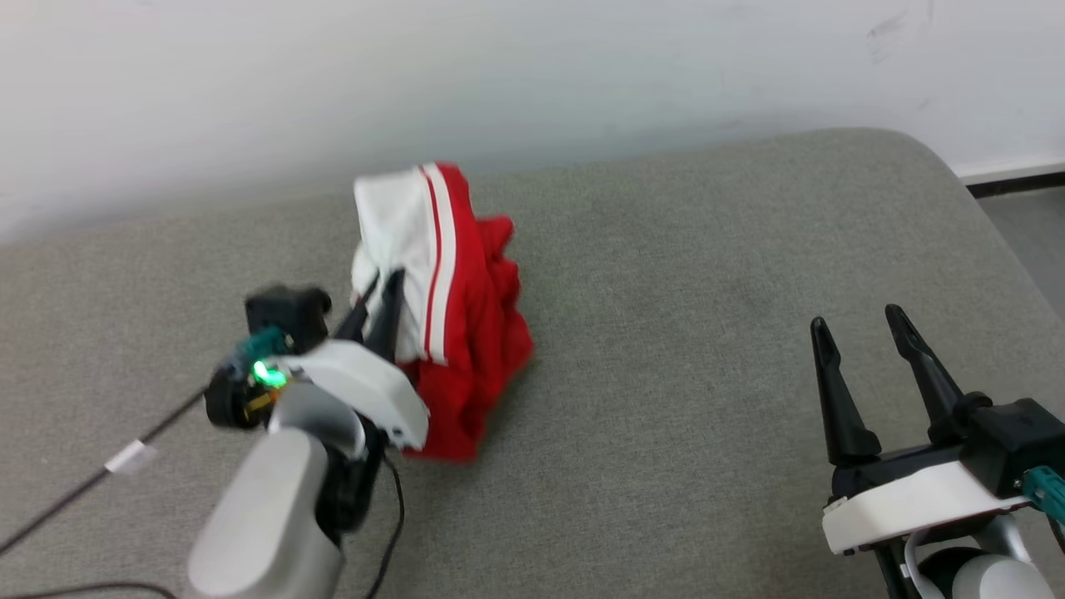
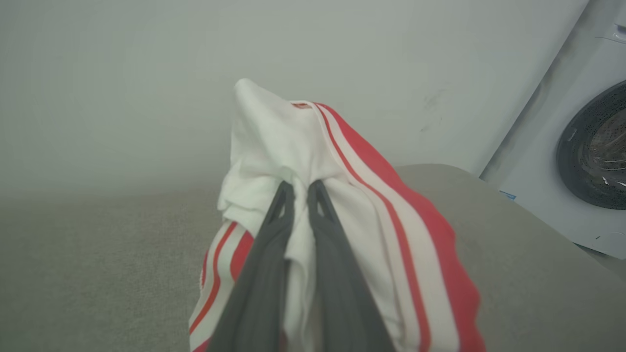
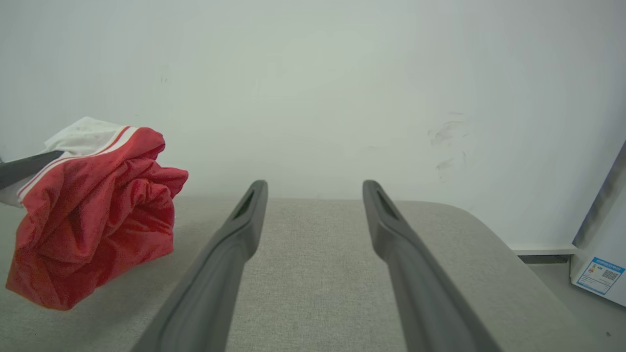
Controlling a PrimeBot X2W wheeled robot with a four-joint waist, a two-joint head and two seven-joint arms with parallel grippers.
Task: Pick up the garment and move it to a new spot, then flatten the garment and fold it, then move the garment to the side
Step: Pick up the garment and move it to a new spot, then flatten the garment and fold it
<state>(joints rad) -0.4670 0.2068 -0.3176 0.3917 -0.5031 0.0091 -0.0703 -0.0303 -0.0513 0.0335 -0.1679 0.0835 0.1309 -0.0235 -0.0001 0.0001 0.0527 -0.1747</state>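
My left claw (image 1: 380, 281) is pinched nearly shut on the garment (image 1: 466, 333). In the left wrist view the two dark fingers (image 2: 274, 230) squeeze a fold of the white sleeve part between them, with red and white stripes running down on both sides. The garment (image 2: 274, 142) hangs in a bunch from that pinch, white on top and red below. Its low end is down at the gray padded top (image 1: 707, 333) (I can't tell if it touches or just hangs above).

My right claw (image 1: 857, 319) is wide open and holds nothing. It sits low at the right side, well apart from the garment, fingers pointing toward the wall (image 1: 532, 66). From its own camera I see the right claw (image 3: 315, 185) with bare gray top between the fingers, and the red bunch (image 3: 98, 215) off to the left.

Between the bunch and my right claw there is a big bare stretch of gray — lots of room. The far edge of the top runs along the wall, just behind the garment. The far right corner (image 1: 915, 150) is round, and past the right edge the floor (image 1: 1032, 233) shows. A washing machine (image 2: 587, 146) stands beyond that corner. A thin black cable (image 1: 83, 482) runs through the air at the left, from my left claw.
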